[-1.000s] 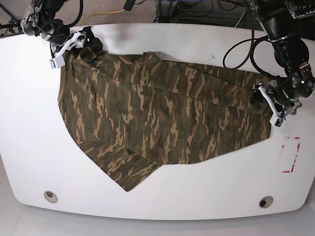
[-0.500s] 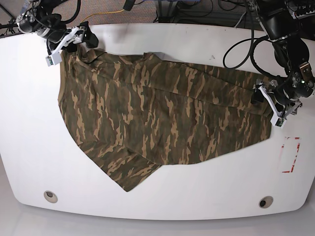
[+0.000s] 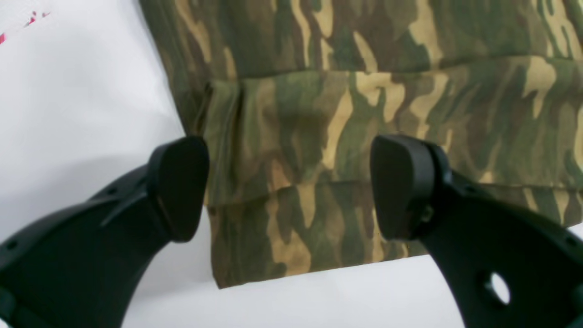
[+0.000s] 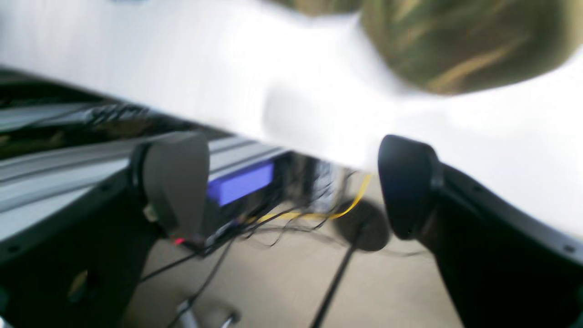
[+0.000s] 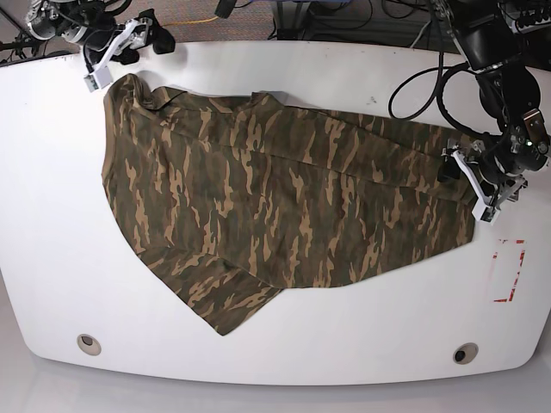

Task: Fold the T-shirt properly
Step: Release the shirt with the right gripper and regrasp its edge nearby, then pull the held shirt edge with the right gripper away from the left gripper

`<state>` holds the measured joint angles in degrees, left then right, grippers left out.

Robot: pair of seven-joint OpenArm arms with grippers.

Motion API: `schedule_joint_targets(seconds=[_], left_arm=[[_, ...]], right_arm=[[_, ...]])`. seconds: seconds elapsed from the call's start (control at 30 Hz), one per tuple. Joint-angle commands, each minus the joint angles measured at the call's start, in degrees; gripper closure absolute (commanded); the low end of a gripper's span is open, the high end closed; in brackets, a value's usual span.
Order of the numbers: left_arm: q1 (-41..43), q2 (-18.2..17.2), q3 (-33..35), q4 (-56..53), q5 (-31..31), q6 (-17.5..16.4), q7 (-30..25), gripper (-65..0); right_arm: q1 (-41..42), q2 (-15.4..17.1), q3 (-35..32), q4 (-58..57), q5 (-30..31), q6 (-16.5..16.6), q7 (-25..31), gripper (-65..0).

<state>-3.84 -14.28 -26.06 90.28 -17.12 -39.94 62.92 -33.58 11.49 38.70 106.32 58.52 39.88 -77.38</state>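
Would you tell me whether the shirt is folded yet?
Not yet: the shirt lies mostly spread across the table, only its corners doubled over.

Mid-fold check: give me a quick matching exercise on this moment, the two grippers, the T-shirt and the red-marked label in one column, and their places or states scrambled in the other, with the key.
Column 1:
1. left gripper
2. right gripper
3. T-shirt
4. red-marked label

Column 2:
A. spread over the white table, one corner pointing at the near edge
B. open, above a folded cloth edge
C. flat on the table, just off the shirt's end
D. open, at the far table corner, off the cloth

Pairs: 1-B, 2-D, 3-A, 4-C
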Motion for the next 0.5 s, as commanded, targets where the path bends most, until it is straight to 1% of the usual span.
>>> schedule_joint_targets(seconds=[0.0, 0.13, 0.2, 0.27, 0.4, 0.47], left_arm=[[-0.9, -0.8, -0.1, 0.9, -0.5, -0.1, -1.2, -52.4], [-0.5, -0.8, -0.1, 1.0, -0.5, -0.1, -1.2, -52.4], [0.0, -0.8, -0.1, 1.2, -0.5, -0.1, -1.2, -52.4], [0.0, -0.8, -0.1, 1.1, -0.5, -0.1, -1.2, -52.2], [0.2, -0.8, -0.1, 0.8, -0.3, -0.1, -1.2, -52.2], [0.2, -0.7, -0.1, -0.9, 1.3, -0.1, -1.9, -52.2]], right_arm=[[1.9, 0.7, -0.1, -2.3, 1.3, 0.1, 1.0, -55.5], [6.1, 1.0, -0.1, -9.5, 1.3, 0.1, 1.1, -55.3], [8.1, 1.5, 0.1, -10.9, 1.3, 0.1, 1.1, -55.3], [9.8, 3.2, 0.7, -11.1, 1.3, 0.1, 1.1, -55.3], [12.2, 4.7, 1.3, -11.2, 1.3, 0.1, 1.1, -55.3], [13.8, 6.6, 1.3, -11.2, 1.3, 0.1, 1.1, -55.3]])
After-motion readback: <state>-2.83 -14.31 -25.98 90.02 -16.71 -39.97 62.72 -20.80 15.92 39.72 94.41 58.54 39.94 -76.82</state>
